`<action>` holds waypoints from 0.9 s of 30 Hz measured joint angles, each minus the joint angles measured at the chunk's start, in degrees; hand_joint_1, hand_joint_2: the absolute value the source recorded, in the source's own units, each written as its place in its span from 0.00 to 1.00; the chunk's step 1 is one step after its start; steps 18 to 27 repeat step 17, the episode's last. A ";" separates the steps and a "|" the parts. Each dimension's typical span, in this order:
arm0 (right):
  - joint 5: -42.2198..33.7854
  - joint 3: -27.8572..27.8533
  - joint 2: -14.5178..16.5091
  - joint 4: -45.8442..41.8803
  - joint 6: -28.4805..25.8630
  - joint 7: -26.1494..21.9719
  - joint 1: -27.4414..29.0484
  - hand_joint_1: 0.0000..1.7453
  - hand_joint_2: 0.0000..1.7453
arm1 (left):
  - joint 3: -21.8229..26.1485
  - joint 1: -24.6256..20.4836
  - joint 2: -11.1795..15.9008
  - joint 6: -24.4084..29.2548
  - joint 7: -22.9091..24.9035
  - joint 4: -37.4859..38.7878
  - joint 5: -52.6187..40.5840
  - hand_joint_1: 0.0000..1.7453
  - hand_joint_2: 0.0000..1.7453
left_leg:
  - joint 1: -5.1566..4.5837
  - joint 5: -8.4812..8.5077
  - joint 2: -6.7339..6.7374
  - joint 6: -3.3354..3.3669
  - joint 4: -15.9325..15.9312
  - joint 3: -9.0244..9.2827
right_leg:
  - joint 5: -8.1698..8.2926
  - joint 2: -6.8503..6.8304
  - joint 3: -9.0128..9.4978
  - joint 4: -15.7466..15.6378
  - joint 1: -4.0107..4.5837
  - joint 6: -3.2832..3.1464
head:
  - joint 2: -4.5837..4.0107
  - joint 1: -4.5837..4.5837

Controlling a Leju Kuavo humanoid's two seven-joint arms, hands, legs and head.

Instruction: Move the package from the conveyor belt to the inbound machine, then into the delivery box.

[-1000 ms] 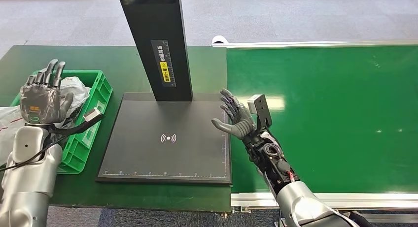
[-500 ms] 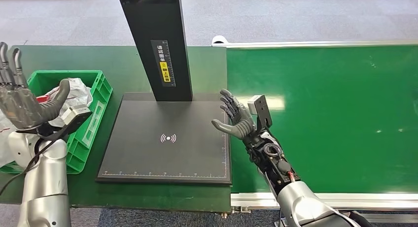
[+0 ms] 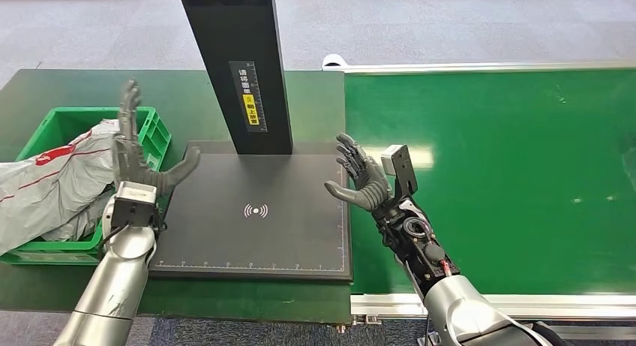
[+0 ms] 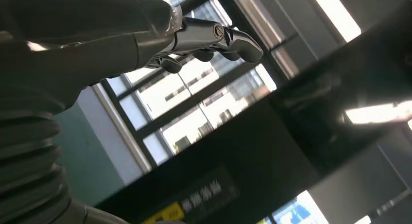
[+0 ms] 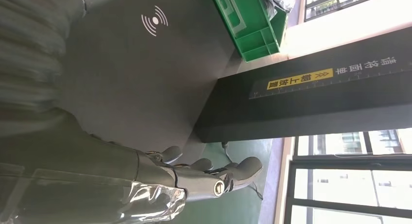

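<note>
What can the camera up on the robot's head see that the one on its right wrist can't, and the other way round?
Head view alone: the grey package lying in the green crate, the left hand, and the green conveyor belt. Right wrist view alone: bright windows behind the machine. Both share the inbound machine's black plate with its white signal mark, its black column with the yellow label, and the right hand, holding nothing.

The left hand [image 3: 139, 162] swung from the green bin [image 3: 154, 136] toward the scanner plate [image 3: 255, 233].
</note>
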 joint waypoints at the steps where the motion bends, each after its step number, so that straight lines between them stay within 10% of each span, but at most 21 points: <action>1: 0.00 0.01 -0.02 -0.04 0.07 -0.03 0.01 0.00 1.00 | -1.06 0.12 0.14 -0.69 0.00 0.19 0.21 0.00 1.00 | 0.00 0.00 0.01 0.00 0.00 0.00 | 0.00 0.00 0.00 0.00 0.00 0.00 | 0.00 0.00; 27: 0.63 0.19 -0.32 -0.17 0.13 -0.60 0.04 0.00 1.00 | -7.21 1.05 1.59 -7.12 0.00 2.02 -1.33 0.00 1.00 | 0.00 0.00 0.01 0.00 0.00 0.00 | 0.00 0.00 0.00 0.00 0.00 0.00 | 0.01 -0.01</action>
